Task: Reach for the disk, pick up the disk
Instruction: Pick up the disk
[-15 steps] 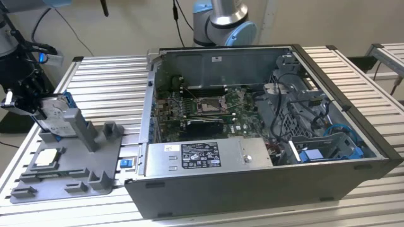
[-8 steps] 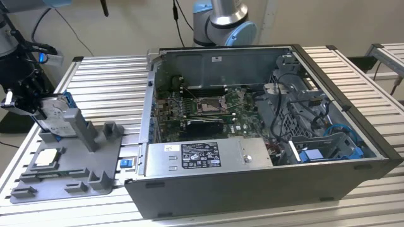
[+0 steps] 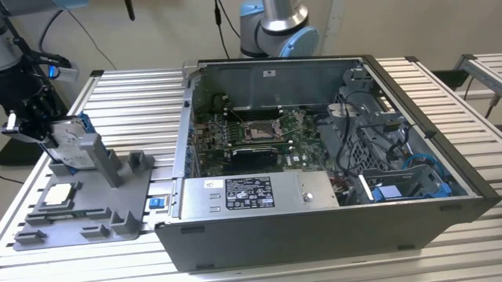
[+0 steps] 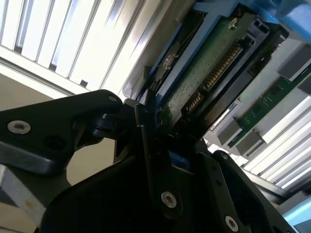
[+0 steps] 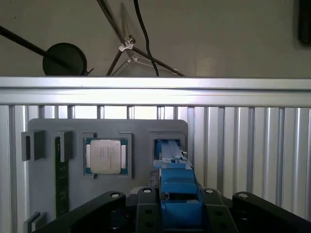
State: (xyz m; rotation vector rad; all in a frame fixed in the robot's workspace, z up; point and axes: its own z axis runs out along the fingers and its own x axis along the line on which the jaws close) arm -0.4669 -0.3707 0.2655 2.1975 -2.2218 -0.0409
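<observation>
The disk (image 3: 70, 140) is a silver-grey drive in a blue carrier. It stands on edge at the far corner of the grey fixture tray (image 3: 117, 214), on the exterior view's left. My gripper (image 3: 53, 140) is shut on the disk, with a finger on each side. In the first wrist view the blue carrier (image 5: 177, 187) sits between the black fingers (image 5: 109, 204), above a slot in the tray. In the second wrist view the disk's green circuit board (image 4: 209, 73) runs away from the gripper (image 4: 155, 124).
A square silver processor chip (image 3: 60, 197) lies in a tray pocket near the disk. An open computer case (image 3: 314, 170) stands right of the tray on the slatted aluminium table (image 3: 133, 111). The arm's base (image 3: 278, 26) rises behind the case.
</observation>
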